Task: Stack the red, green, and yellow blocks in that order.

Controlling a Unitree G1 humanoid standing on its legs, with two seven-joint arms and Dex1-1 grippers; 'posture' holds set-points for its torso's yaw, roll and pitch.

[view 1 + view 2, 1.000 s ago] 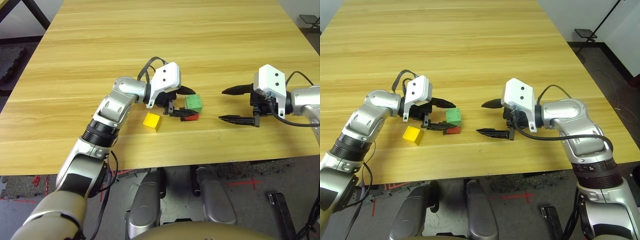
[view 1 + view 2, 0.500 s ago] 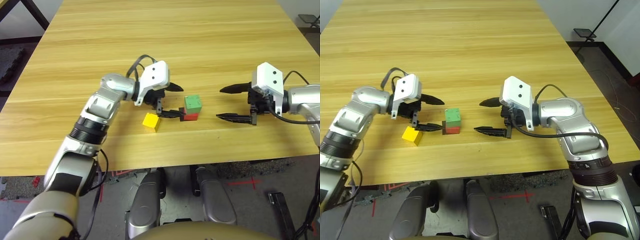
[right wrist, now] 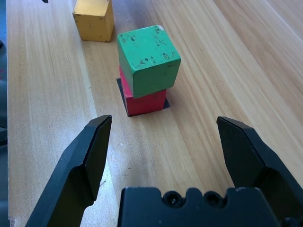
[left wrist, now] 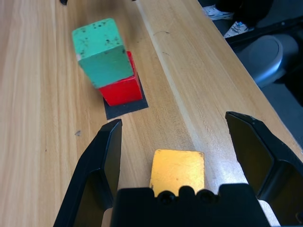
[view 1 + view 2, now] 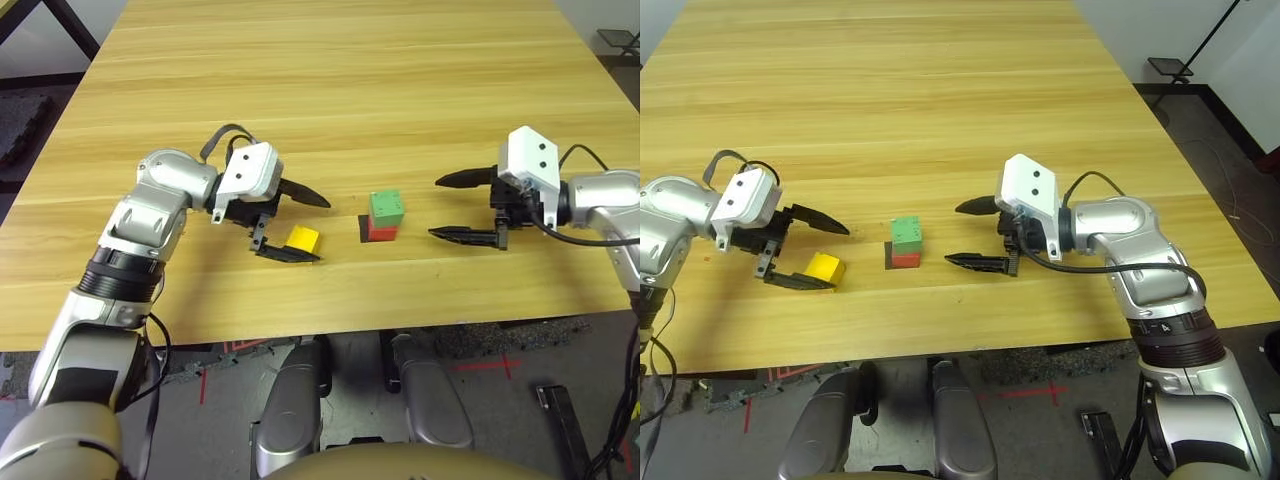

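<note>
Wooden worktop [image 5: 330, 90], light grain, carrying three cubes. Green block [image 5: 386, 207] sits on the red block [image 5: 379, 233], turned slightly out of square with it; the red block rests on a flat black square patch [image 4: 124, 108] on the worktop surface. Yellow block [image 5: 303, 239] lies alone on the worktop to the robot's left of the two-block stack, well apart from it, not touching anything. Left gripper [image 5: 300, 222]: fingers spread wide, holding nothing, one finger on each side of the yellow block with clear gaps both sides; in the left wrist view the yellow block sits between the two fingers near their base. Change from one second ago: the left gripper was then at the stack, its fingers about the green and red blocks; half a second ago it had drawn back off the stack toward the yellow block; now it has moved further to the robot's left and brackets the yellow block. Green and red blocks hold the same stacked position across that interval; the yellow block has not shifted. Right gripper [image 5: 456, 207]: fingers spread wide, empty, held just above the worktop to the robot's right of the stack, pointing at it with a gap between; its place is nearly unchanged from the earlier frames.
</note>
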